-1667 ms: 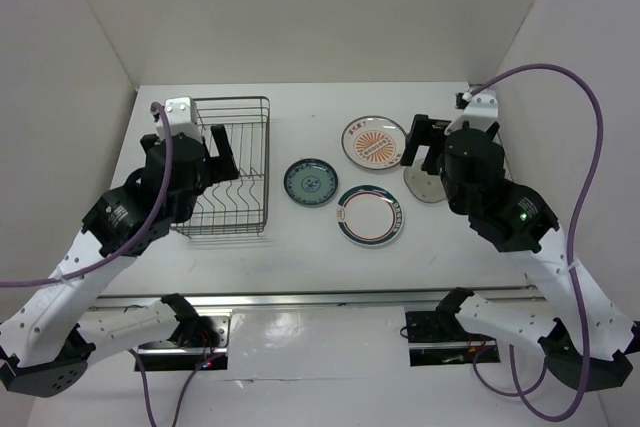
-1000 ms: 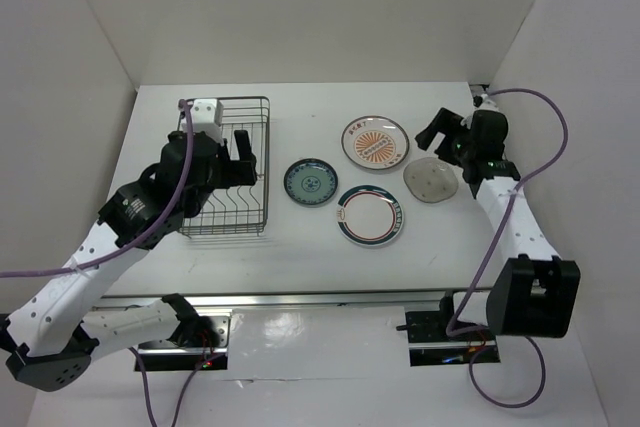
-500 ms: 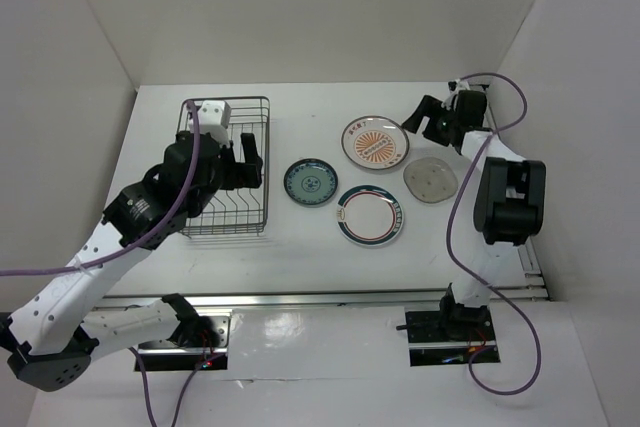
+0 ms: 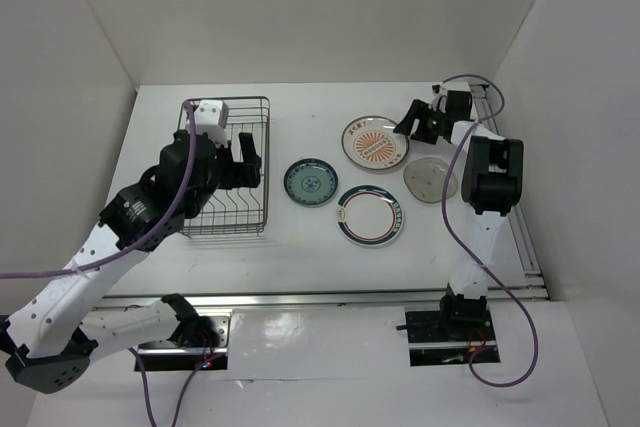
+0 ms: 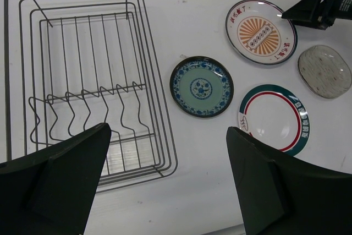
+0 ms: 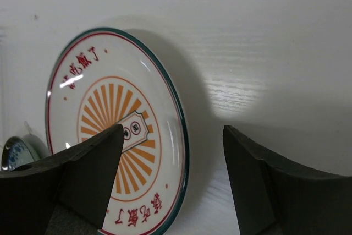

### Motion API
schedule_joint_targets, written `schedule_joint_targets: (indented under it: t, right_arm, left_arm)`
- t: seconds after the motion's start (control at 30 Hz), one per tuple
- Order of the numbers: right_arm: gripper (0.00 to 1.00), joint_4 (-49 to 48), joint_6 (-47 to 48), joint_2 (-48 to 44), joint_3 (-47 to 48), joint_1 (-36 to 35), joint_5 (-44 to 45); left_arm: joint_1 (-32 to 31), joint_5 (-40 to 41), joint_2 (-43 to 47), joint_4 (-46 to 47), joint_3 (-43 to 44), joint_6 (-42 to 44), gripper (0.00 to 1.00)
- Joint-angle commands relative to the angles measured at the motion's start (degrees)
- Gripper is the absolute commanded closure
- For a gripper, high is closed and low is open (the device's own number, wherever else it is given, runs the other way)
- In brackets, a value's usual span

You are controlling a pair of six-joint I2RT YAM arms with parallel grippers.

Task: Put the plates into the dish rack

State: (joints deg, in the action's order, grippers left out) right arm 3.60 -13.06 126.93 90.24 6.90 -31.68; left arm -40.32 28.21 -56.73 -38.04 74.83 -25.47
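The dark wire dish rack (image 4: 228,169) stands empty at the left, also in the left wrist view (image 5: 82,81). Four plates lie flat to its right: teal (image 4: 310,183), sunburst (image 4: 372,141), ringed (image 4: 371,215) and beige (image 4: 430,180). The left wrist view shows the teal (image 5: 201,86), sunburst (image 5: 260,31), ringed (image 5: 276,119) and beige (image 5: 324,71) plates. My left gripper (image 4: 248,159) hangs open and empty above the rack's right side (image 5: 170,191). My right gripper (image 4: 413,127) is open and low, its jaws straddling the sunburst plate's (image 6: 110,136) right rim (image 6: 173,185).
White walls close the table at the back and both sides. A metal rail (image 4: 320,297) runs along the near edge. The right arm's purple cable (image 4: 455,207) loops over the right side of the table. The teal plate's edge (image 6: 12,152) shows at the lower left.
My right arm has swung from over the beige plate to the far right and lowered its open gripper to the sunburst plate's rim. My left gripper has shifted slightly right over the rack.
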Motion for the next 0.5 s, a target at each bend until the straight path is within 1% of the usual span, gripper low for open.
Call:
schedule_joint_targets:
  t: [0.0,0.13,0.27,0.3,0.47]
  right_arm:
    - [0.21,3.61,3.21,2.08,3.63,0.05,-4.53]
    - [0.21,3.08,3.74,3.4,4.15,1.18,-6.98]
    - [0.28,3.7,3.74,4.63,4.69,1.19,-7.52]
    - [0.33,3.7,3.74,4.64,4.69,1.19,-8.21]
    - [0.39,4.93,4.88,5.78,5.82,1.19,-9.36]
  left_arm:
    - [-0.03,0.18,-0.05,2.62,0.23,1.13,0.0]
    - [-0.03,0.18,-0.05,2.62,0.23,1.13,0.0]
    - [-0.03,0.18,-0.05,2.62,0.23,1.13,0.0]
    - [-0.03,0.18,-0.05,2.62,0.23,1.13,0.0]
    - [-0.03,0.7,-0.05,2.62,-0.3,1.13,0.0]
